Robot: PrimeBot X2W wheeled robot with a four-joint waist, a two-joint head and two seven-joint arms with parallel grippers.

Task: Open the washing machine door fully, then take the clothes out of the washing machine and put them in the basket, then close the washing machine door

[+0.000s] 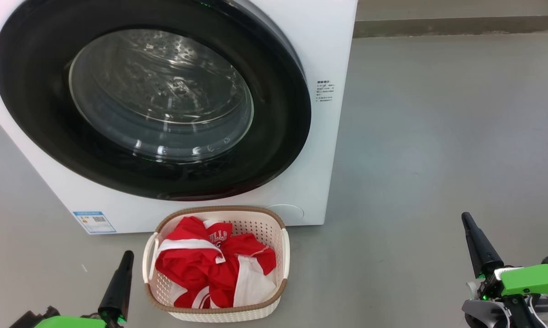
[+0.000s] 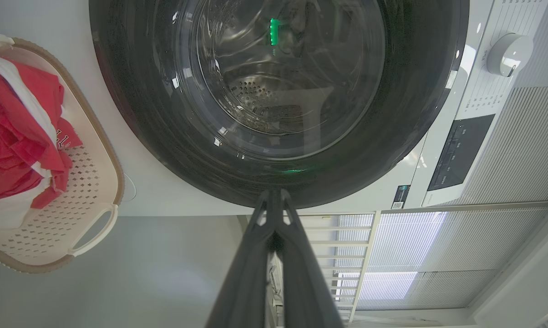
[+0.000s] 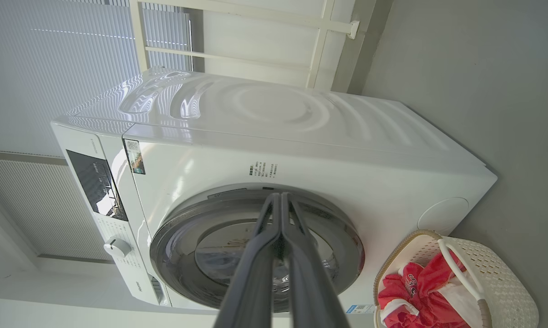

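The white washing machine [image 1: 319, 54] fills the upper left of the head view, its black-rimmed round door [image 1: 278, 136] lying flush against the front, bare steel drum behind the glass. On the floor in front stands the cream basket [image 1: 281, 246] with the red and white clothes [image 1: 196, 269] piled inside. My left gripper [image 1: 127, 255] is shut, empty, just left of the basket. My right gripper [image 1: 465, 217] is shut, empty, well off to the right. Both wrist views show closed fingertips, the left gripper [image 2: 274, 193] and the right gripper [image 3: 281, 196], aimed at the door [image 2: 406, 91] [image 3: 342, 228].
Grey floor [image 1: 438, 136] stretches open to the right of the machine, ending at a wall skirting [image 1: 460, 25] at the back. A control panel [image 3: 96, 182] and a white dial [image 2: 508, 52] sit on the machine's front above the door.
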